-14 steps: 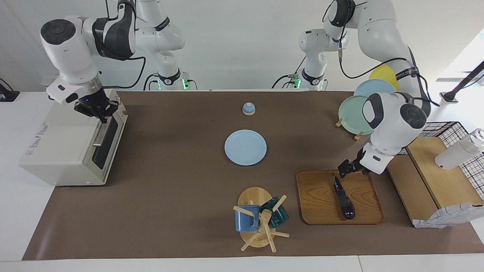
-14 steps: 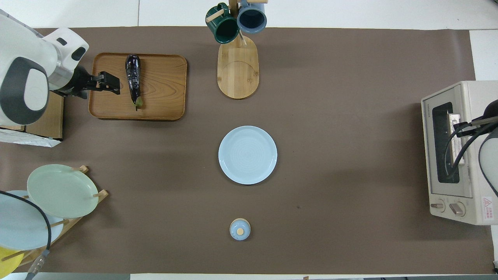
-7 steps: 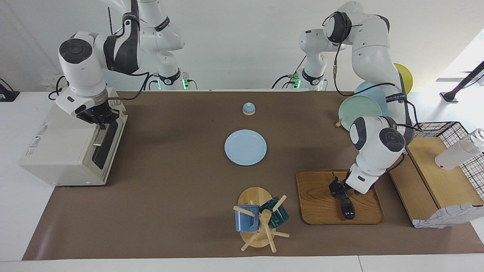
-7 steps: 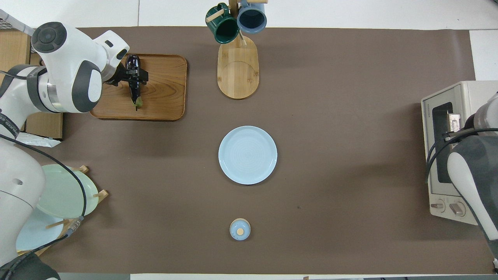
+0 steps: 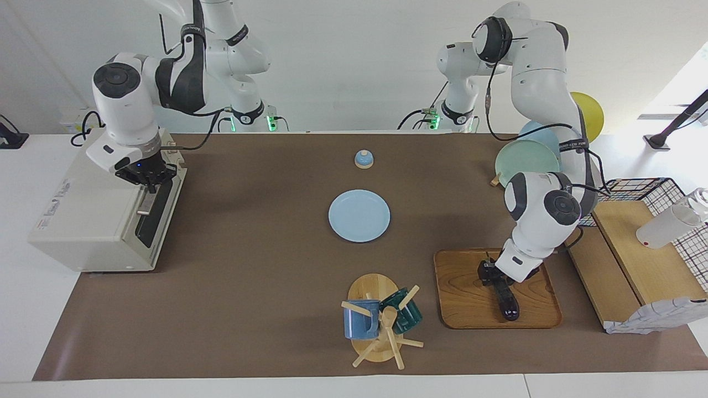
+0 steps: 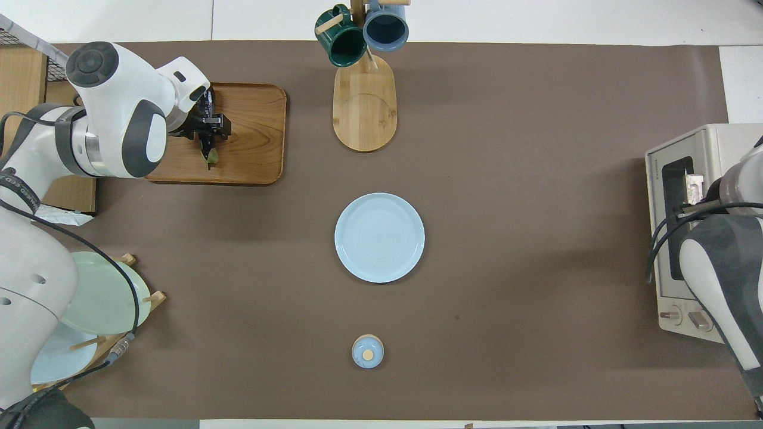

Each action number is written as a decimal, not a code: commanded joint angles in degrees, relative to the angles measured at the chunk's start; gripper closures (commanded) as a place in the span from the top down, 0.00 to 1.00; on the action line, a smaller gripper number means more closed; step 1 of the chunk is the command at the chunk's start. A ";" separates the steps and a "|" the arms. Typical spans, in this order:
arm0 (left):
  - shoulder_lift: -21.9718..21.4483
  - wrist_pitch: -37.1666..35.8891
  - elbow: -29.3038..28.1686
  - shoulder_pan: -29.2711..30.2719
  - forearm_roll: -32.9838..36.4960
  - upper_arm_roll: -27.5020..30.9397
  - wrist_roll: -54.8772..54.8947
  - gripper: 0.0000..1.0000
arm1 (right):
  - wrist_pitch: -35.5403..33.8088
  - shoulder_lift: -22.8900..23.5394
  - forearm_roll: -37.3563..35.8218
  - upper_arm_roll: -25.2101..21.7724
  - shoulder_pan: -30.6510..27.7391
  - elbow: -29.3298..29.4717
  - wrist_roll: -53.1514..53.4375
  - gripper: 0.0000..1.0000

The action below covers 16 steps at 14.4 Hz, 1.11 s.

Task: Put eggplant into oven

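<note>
The dark purple eggplant lies on a wooden tray toward the left arm's end of the table. My left gripper is down on its stem half, fingers open on either side of it. In the overhead view the left gripper covers the eggplant's middle. The cream oven stands at the right arm's end with its door closed. My right gripper is at about the middle of the door's bar handle. The oven also shows in the overhead view.
A light blue plate lies mid-table, with a small blue bell nearer to the robots. A mug tree holding two mugs stands beside the tray. A plate rack and a wooden shelf stand at the left arm's end.
My left gripper swung in over the tray and came down onto the eggplant. My right gripper moved down toward the oven's door handle. The eggplant has not moved.
</note>
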 commanded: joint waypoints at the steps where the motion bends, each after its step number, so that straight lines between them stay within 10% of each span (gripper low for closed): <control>1: -1.02 1.08 -1.30 -0.27 1.01 0.36 0.38 0.44 | 8.92 2.65 1.28 0.36 0.82 -4.81 2.13 0.00; 4: -1.02 -2.85 1.32 -0.09 -0.74 0.36 0.12 0.00 | 13.06 5.73 3.05 0.45 2.66 -5.53 4.32 0.00; 10: -14.79 -16.56 -0.67 -1.05 -6.54 0.01 -7.42 0.00 | 20.44 5.91 6.83 0.45 5.14 -10.35 6.36 0.00; 16: -26.23 -17.49 -12.44 -15.27 -11.29 0.01 -20.25 0.00 | 24.67 8.37 15.43 0.45 5.66 -13.44 6.44 0.00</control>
